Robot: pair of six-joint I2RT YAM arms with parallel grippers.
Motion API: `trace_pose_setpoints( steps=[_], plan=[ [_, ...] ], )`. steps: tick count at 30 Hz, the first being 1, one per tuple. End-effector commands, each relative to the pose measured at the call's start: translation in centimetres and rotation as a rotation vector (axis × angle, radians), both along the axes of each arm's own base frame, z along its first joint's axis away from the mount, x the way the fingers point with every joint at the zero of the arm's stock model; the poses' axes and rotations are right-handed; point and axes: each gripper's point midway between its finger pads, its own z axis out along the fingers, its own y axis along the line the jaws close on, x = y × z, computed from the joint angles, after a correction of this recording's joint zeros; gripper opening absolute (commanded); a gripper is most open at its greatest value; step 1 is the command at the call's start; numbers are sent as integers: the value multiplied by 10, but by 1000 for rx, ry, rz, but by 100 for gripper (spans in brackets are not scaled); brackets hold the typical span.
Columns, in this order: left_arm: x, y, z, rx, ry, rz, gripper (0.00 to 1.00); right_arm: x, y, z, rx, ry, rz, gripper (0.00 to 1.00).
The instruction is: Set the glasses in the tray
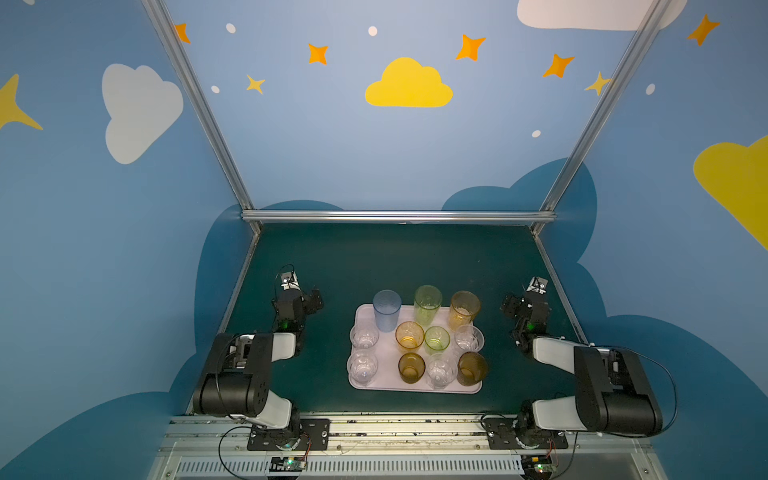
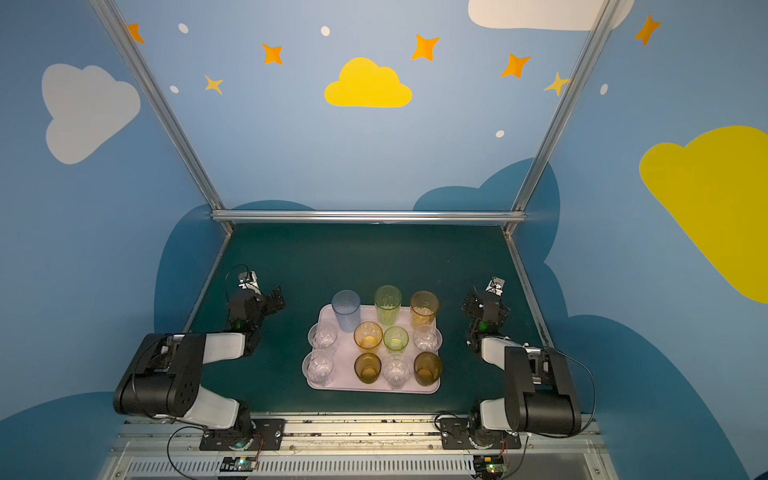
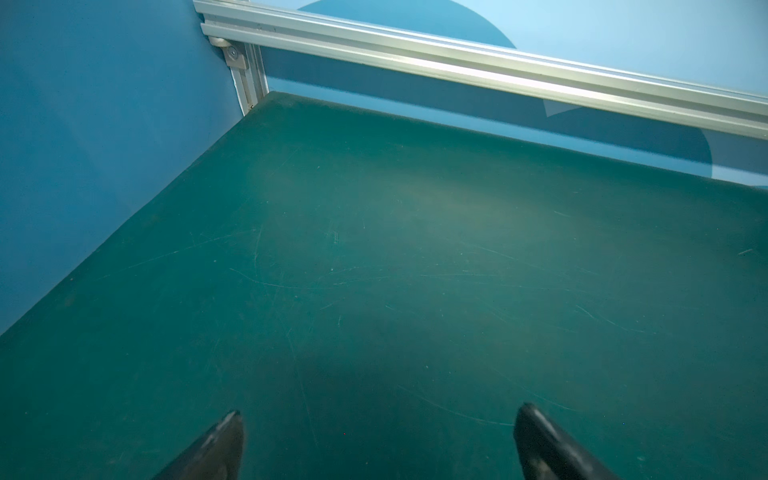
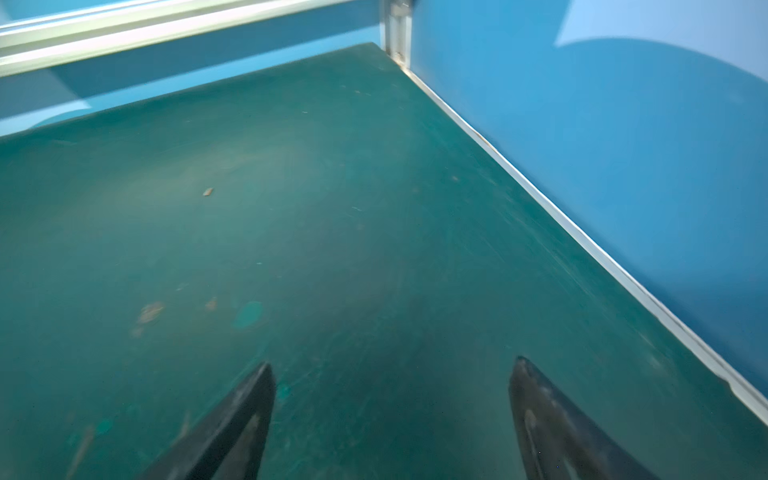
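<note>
Your left gripper (image 3: pixel 380 410) and right gripper (image 4: pixel 392 362) both gape, holding nothing — one each side of the tray (image 1: pixel 415 390); eleven glasses (image 1: pixel 409 336) stand upright on it.

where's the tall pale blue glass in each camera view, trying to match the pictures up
In a top view: the tall pale blue glass stands at the far left corner of the tray.
In a top view: same corner, left of the tall green glass.
Left wrist view: not in it, only bare table.
Right wrist view: not in it.
Shared landmark: the aluminium rail along the table's far edge.
</note>
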Motion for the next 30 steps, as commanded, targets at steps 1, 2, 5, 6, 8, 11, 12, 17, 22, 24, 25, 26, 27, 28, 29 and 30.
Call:
trace_pose_setpoints(
  steps=[1, 2, 5, 6, 8, 11, 12, 17, 22, 24, 25, 26, 27, 28, 29, 30],
  plan=[
    [1, 3, -2, -6, 9, 15, 100, 21, 28, 14, -40, -55, 147, 87],
    [2, 2, -1, -6, 5, 14, 100, 25, 36, 13, -51, -45, 190, 87],
    [1, 3, -2, -6, 6, 15, 100, 29, 45, 10, -65, -24, 229, 87],
    [1, 3, -2, -6, 7, 15, 100, 28, 47, 9, -56, -24, 248, 87],
    [2, 3, -1, -6, 6, 14, 100, 26, 55, 5, -46, -36, 306, 87],
    [1, 2, -2, -6, 7, 14, 100, 26, 57, 4, -52, -101, 328, 87],
    [2, 2, -1, -6, 6, 14, 100, 25, 57, 3, -42, -69, 327, 87],
    [1, 2, -2, -6, 7, 14, 100, 24, 56, 1, -34, -55, 333, 87],
    [1, 2, -2, -6, 7, 14, 100, 25, 55, 1, -33, -68, 328, 87],
    [2, 2, -1, -6, 6, 14, 100, 24, 57, 1, -34, -59, 334, 87],
    [1, 2, -2, -6, 6, 13, 100, 25, 56, 2, -34, -66, 330, 87],
    [1, 2, -2, -6, 7, 14, 100, 25, 56, 1, -33, -64, 331, 87],
    [2, 2, -2, -6, 7, 14, 100, 24, 56, 1, -33, -60, 332, 87],
    [2, 2, -2, -6, 8, 14, 100, 25, 56, 1, -34, -64, 331, 88],
    [2, 2, -1, -6, 6, 13, 100, 25, 56, 2, -35, -65, 331, 87],
    [2, 2, -2, -6, 7, 13, 100, 24, 56, 1, -33, -61, 331, 87]
  ],
)
